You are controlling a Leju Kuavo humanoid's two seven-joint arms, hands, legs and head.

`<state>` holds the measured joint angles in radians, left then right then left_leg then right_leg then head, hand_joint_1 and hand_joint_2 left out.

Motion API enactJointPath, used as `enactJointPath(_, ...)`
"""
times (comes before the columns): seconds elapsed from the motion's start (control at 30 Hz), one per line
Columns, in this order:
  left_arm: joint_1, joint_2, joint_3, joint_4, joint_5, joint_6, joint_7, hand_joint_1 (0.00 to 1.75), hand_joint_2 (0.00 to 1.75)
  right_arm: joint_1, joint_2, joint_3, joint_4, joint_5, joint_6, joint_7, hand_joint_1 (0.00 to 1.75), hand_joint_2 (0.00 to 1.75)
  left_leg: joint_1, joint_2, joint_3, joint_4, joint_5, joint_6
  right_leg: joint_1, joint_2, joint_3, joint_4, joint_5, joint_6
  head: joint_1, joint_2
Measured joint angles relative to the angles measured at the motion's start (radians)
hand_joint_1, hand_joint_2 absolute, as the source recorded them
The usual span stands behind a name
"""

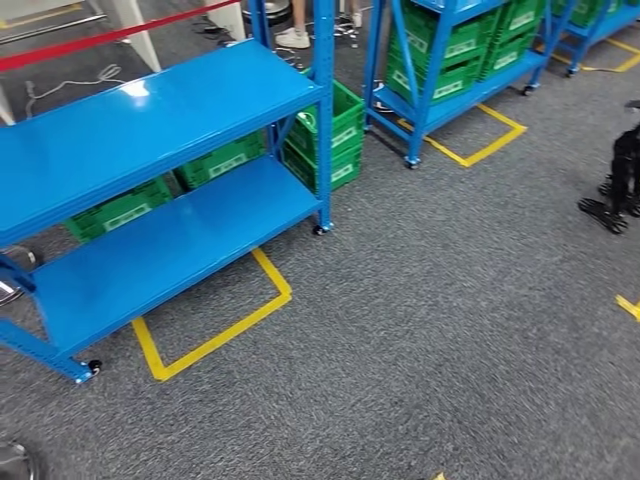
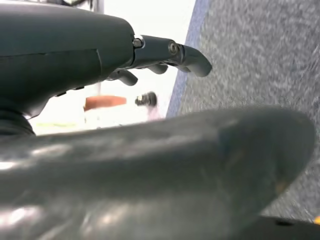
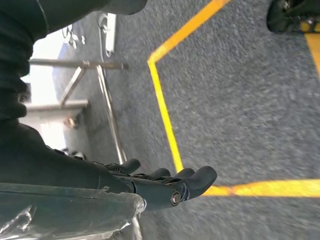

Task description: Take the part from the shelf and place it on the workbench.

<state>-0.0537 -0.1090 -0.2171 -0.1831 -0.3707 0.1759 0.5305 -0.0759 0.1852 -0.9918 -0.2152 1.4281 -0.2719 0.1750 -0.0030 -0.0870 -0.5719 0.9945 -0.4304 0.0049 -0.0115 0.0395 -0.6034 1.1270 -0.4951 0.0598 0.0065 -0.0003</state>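
Right, both hands hang free: the left hand (image 2: 166, 55) with fingers loosely spread and holding nothing, the right hand (image 3: 166, 182) likewise stretched out flat and carrying nothing over grey speckled carpet (image 3: 245, 110) and glossy yellow floor tape (image 3: 166, 120). Outward, at the left of the head view, stands a smooth blue metal shelf (image 1: 151, 120) on small casters, ribbed green plastic crates (image 1: 332, 135) behind it. No part visible anywhere, so where it sits I cannot tell. Looks like the search-and-approach step; next comes finding the part.
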Motion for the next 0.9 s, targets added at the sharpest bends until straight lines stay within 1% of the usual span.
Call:
enactJointPath(0.03, -0.001, 0.000, 0.000, 0.000, 0.001, -0.001, 0.000, 0.00, 0.00, 0.000, 0.000, 0.000, 0.000, 0.000, 0.000, 0.000, 0.00, 1.75, 0.000, -0.013, -0.003, 0.003, 0.000, -0.006, -0.004, 0.021, 0.023, -0.050, 0.017, -0.002, 0.000, 0.000)
enactJointPath(0.07, -0.001, 0.000, 0.000, 0.000, 0.003, -0.001, 0.001, 0.00, 0.00, -0.001, 0.000, 0.000, 0.000, -0.001, 0.000, 0.000, 0.00, 1.75, 0.000, -0.023, -0.007, 0.005, 0.001, -0.012, -0.006, 0.037, 0.035, -0.078, 0.022, -0.006, 0.001, 0.000)
enactJointPath(0.1, 0.000, 0.000, 0.000, 0.000, 0.005, -0.002, 0.001, 0.00, 0.00, -0.002, 0.000, 0.000, 0.000, -0.001, 0.000, 0.000, 0.00, 1.75, 0.001, -0.033, -0.011, 0.005, 0.004, -0.019, -0.005, 0.040, 0.038, -0.085, 0.019, -0.014, 0.001, 0.000)
enactJointPath(0.13, 0.002, 0.000, 0.000, 0.000, 0.007, -0.002, 0.001, 0.00, 0.00, -0.003, 0.000, 0.000, 0.000, -0.001, 0.000, 0.000, 0.00, 1.75, 0.004, -0.043, -0.014, 0.003, 0.007, -0.024, -0.004, 0.031, 0.039, -0.085, 0.022, -0.023, 0.001, 0.000)
enactJointPath(0.17, 0.004, 0.001, 0.000, 0.000, 0.009, -0.002, 0.001, 0.00, 0.00, -0.004, -0.001, 0.000, 0.000, -0.001, 0.000, 0.000, 0.00, 1.75, 0.005, -0.038, -0.017, 0.003, 0.007, -0.029, -0.003, 0.020, 0.039, -0.087, 0.024, -0.031, 0.001, 0.000)
enactJointPath(0.2, 0.005, 0.001, 0.000, 0.000, 0.010, -0.002, 0.001, 0.00, 0.00, -0.005, -0.001, 0.000, 0.000, -0.001, 0.000, 0.000, 0.00, 1.75, 0.004, -0.021, -0.023, 0.014, -0.002, -0.035, -0.003, 0.009, 0.040, -0.089, 0.026, -0.038, -0.002, 0.000)
enactJointPath(0.23, 0.005, 0.001, 0.000, 0.000, 0.011, -0.003, 0.001, 0.00, 0.00, -0.005, -0.001, 0.000, 0.000, 0.000, 0.000, 0.000, 0.00, 1.75, 0.003, 0.005, -0.038, 0.043, -0.021, -0.040, -0.004, -0.003, 0.041, -0.091, 0.027, -0.045, -0.007, 0.000)
enactJointPath(0.27, 0.003, 0.001, 0.000, 0.000, 0.012, -0.004, 0.001, 0.00, 0.00, -0.004, -0.001, -0.001, 0.000, 0.000, 0.000, 0.000, 0.00, 1.75, 0.002, 0.036, -0.062, 0.093, -0.049, -0.044, -0.003, -0.017, 0.042, -0.092, 0.027, -0.049, -0.011, 0.000)
enactJointPath(0.3, 0.001, 0.001, 0.000, 0.000, 0.012, -0.005, 0.000, 0.00, 0.00, -0.003, -0.001, -0.001, 0.000, 0.000, 0.000, 0.000, 0.00, 1.75, 0.002, 0.057, -0.095, 0.158, -0.082, -0.047, -0.002, -0.031, 0.041, -0.093, 0.026, -0.053, -0.015, 0.000)
enactJointPath(0.33, -0.001, 0.001, 0.000, 0.000, 0.012, -0.006, 0.000, 0.00, 0.00, -0.001, -0.002, -0.001, 0.000, 0.001, 0.000, 0.000, 0.00, 1.75, 0.003, 0.068, -0.128, 0.222, -0.108, -0.050, 0.000, -0.047, 0.041, -0.093, 0.025, -0.055, -0.016, 0.000)
enactJointPath(0.37, -0.001, 0.001, 0.000, 0.000, 0.011, -0.007, -0.001, 0.00, 0.00, 0.000, -0.002, -0.001, 0.000, 0.001, 0.000, 0.000, 0.00, 1.75, 0.004, 0.073, -0.150, 0.266, -0.120, -0.050, 0.001, -0.063, 0.041, -0.093, 0.024, -0.056, -0.016, 0.000)
enactJointPath(0.4, 0.000, 0.001, 0.000, 0.000, 0.011, -0.008, -0.002, 0.00, 0.00, 0.001, -0.003, -0.001, 0.000, 0.001, 0.000, 0.000, 0.00, 1.75, 0.004, 0.075, -0.155, 0.277, -0.112, -0.050, 0.002, -0.078, 0.042, -0.093, 0.023, -0.056, -0.016, 0.000)
enactJointPath(0.43, 0.001, 0.001, 0.000, 0.000, 0.011, -0.008, -0.002, 0.00, 0.00, 0.000, -0.003, -0.001, 0.000, 0.001, 0.000, 0.000, 0.00, 1.75, 0.003, 0.079, -0.138, 0.248, -0.087, -0.047, 0.002, -0.091, 0.043, -0.093, 0.021, -0.056, -0.016, 0.000)
enactJointPath(0.47, 0.002, 0.001, 0.000, 0.000, 0.011, -0.008, -0.003, 0.00, 0.00, -0.001, -0.003, -0.001, 0.000, 0.001, 0.000, 0.000, 0.00, 1.75, 0.002, 0.092, -0.106, 0.190, -0.054, -0.044, 0.003, -0.102, 0.046, -0.093, 0.020, -0.054, -0.016, 0.000)
enactJointPath(0.5, 0.001, 0.001, 0.000, 0.000, 0.010, -0.008, -0.003, 0.00, 0.00, -0.002, -0.003, -0.002, 0.000, 0.001, 0.000, 0.000, 0.00, 1.75, -0.002, 0.120, -0.068, 0.123, -0.025, -0.039, 0.005, -0.113, 0.049, -0.092, 0.018, -0.051, -0.017, 0.000)
enactJointPath(0.53, -0.001, 0.001, 0.000, 0.000, 0.009, -0.008, -0.003, 0.00, 0.00, -0.003, -0.003, -0.002, 0.000, 0.001, 0.000, 0.000, 0.00, 1.75, -0.006, 0.144, -0.036, 0.064, -0.008, -0.034, 0.008, -0.123, 0.051, -0.092, 0.014, -0.047, -0.019, 0.000)
enactJointPath(0.57, -0.004, 0.001, 0.000, 0.000, 0.007, -0.008, -0.003, 0.00, 0.00, -0.003, -0.003, -0.002, 0.000, 0.001, -0.001, 0.000, 0.00, 1.75, -0.010, 0.163, -0.017, 0.026, -0.001, -0.028, 0.011, -0.134, 0.054, -0.092, 0.012, -0.042, -0.019, 0.000)
enactJointPath(0.6, -0.006, 0.001, 0.000, 0.000, 0.006, -0.008, -0.003, 0.00, 0.00, -0.003, -0.004, -0.002, 0.000, 0.002, -0.002, 0.000, 0.00, 1.75, -0.013, 0.169, -0.010, 0.008, -0.002, -0.023, 0.014, -0.146, 0.057, -0.093, 0.010, -0.037, -0.021, 0.000)
enactJointPath(0.63, -0.007, 0.001, 0.000, 0.000, 0.006, -0.008, -0.002, 0.00, 0.00, -0.004, -0.004, -0.002, 0.000, 0.002, -0.002, 0.000, 0.00, 1.75, -0.014, 0.156, -0.011, 0.003, -0.004, -0.018, 0.016, -0.159, 0.061, -0.096, 0.008, -0.032, -0.021, 0.000)
enactJointPath(0.67, -0.005, 0.002, 0.000, 0.000, 0.005, -0.008, -0.002, 0.00, 0.00, -0.006, -0.004, -0.002, 0.000, 0.002, -0.003, 0.000, 0.00, 1.75, -0.011, 0.142, -0.010, 0.000, -0.001, -0.013, 0.015, -0.166, 0.065, -0.098, 0.006, -0.026, -0.021, 0.000)
enactJointPath(0.7, -0.003, 0.003, 0.000, 0.000, 0.005, -0.007, -0.002, 0.00, 0.00, -0.008, -0.004, -0.002, 0.000, 0.002, -0.003, 0.000, 0.00, 1.75, -0.008, 0.130, -0.008, -0.003, 0.001, -0.008, 0.014, -0.153, 0.065, -0.091, -0.002, -0.020, -0.020, 0.000)
enactJointPath(0.73, -0.002, 0.003, 0.001, 0.000, 0.005, -0.007, -0.001, 0.00, 0.00, -0.009, -0.004, -0.002, 0.000, 0.002, -0.004, 0.000, 0.00, 1.75, -0.004, 0.118, -0.006, -0.006, 0.003, -0.003, 0.013, -0.129, 0.057, -0.068, -0.018, -0.014, -0.018, 0.000)
enactJointPath(0.77, -0.002, 0.003, 0.001, 0.000, 0.005, -0.006, -0.001, 0.00, 0.00, -0.009, -0.004, -0.002, 0.000, 0.002, -0.004, 0.000, 0.00, 1.75, -0.001, 0.107, -0.004, -0.008, 0.006, 0.002, 0.011, -0.098, 0.036, -0.022, -0.044, -0.009, -0.014, 0.000)
enactJointPath(0.8, -0.003, 0.002, 0.001, 0.000, 0.005, -0.006, -0.001, 0.00, 0.00, -0.007, -0.004, -0.002, 0.000, 0.002, -0.004, 0.000, 0.00, 1.75, 0.000, 0.094, -0.005, -0.008, 0.006, 0.005, 0.010, -0.068, 0.006, 0.041, -0.075, -0.006, -0.010, 0.000)
enactJointPath(0.83, -0.003, 0.002, 0.001, 0.000, 0.005, -0.006, -0.001, 0.00, 0.00, -0.006, -0.004, -0.002, 0.000, 0.002, -0.004, 0.000, 0.00, 1.75, 0.000, 0.080, -0.006, -0.008, 0.007, 0.007, 0.009, -0.053, -0.029, 0.110, -0.102, -0.005, -0.008, 0.000)
enactJointPath(0.87, -0.003, 0.001, 0.001, 0.000, 0.005, -0.006, -0.001, 0.00, 0.00, -0.004, -0.004, -0.002, 0.000, 0.002, -0.004, -0.001, 0.00, 1.75, 0.000, 0.065, -0.006, -0.008, 0.007, 0.007, 0.009, -0.046, -0.058, 0.162, -0.117, -0.004, -0.006, 0.000)
enactJointPath(0.9, -0.003, 0.002, 0.001, 0.000, 0.005, -0.006, -0.001, 0.00, 0.00, -0.002, -0.004, -0.002, 0.000, 0.001, -0.004, -0.001, 0.00, 1.75, 0.000, 0.049, -0.006, -0.007, 0.007, 0.007, 0.009, -0.044, -0.072, 0.180, -0.111, -0.004, -0.004, 0.000)
